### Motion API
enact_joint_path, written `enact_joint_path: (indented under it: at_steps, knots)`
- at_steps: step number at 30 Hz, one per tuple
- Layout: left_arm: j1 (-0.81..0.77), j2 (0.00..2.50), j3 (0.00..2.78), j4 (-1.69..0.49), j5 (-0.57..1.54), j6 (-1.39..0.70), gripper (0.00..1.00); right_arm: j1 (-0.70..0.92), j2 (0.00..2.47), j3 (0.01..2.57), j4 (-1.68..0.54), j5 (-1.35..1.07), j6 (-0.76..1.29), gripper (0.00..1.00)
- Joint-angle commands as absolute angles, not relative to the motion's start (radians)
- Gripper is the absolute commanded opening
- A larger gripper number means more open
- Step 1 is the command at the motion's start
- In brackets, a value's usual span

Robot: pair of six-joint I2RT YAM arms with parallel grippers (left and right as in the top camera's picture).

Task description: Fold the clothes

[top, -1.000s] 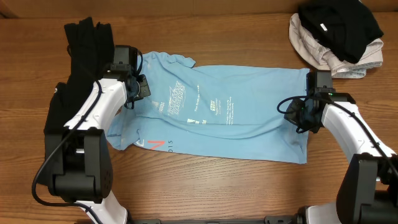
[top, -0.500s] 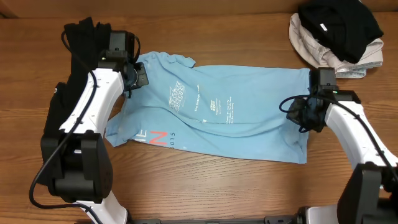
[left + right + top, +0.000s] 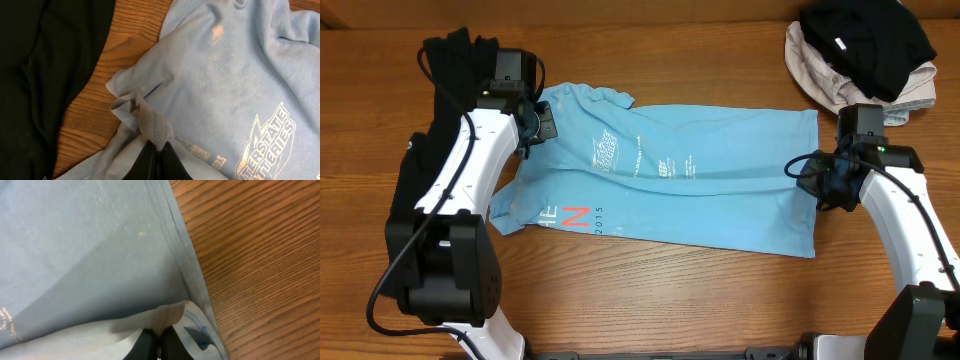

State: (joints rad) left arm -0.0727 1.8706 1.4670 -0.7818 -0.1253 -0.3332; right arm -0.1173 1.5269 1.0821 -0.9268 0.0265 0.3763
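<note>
The clothes here are chiefly a light blue T-shirt (image 3: 710,205) lying stretched sideways across the table, with white lettering (image 3: 608,152) and a red-orange mark (image 3: 575,217) facing up. My left gripper (image 3: 533,127) is shut on a bunched fold at the shirt's upper left end. In the left wrist view the gripper (image 3: 156,148) pinches a hemmed edge of the shirt (image 3: 235,75). My right gripper (image 3: 817,182) is shut on the right end. In the right wrist view that gripper (image 3: 159,333) clamps a folded hem of the shirt (image 3: 90,240).
A black garment (image 3: 455,75) lies at the far left under my left arm and fills the left side of the left wrist view (image 3: 45,75). A pile of black and pale clothes (image 3: 860,55) sits at the back right corner. Bare wood (image 3: 650,300) runs along the front.
My left gripper pulled its end up and left, uncovering the red mark. My right gripper moved right and slightly up, drawing the shirt flatter and longer.
</note>
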Motion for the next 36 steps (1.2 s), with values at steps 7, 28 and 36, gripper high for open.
enact_joint_path:
  at_steps: [7,28,36]
  knots:
    - [-0.079,1.892,1.493,-0.803,-0.141,-0.321,0.07,-0.133,1.515,1.015,-0.897,0.044,0.366,0.04]
    - [-0.089,1.893,2.026,-1.007,0.131,0.067,1.00,-0.132,1.517,1.594,-1.145,-0.122,0.124,1.00]
    - [-0.106,2.048,2.158,-0.897,0.101,0.076,1.00,-0.132,1.523,1.666,-1.110,-0.080,0.101,1.00]
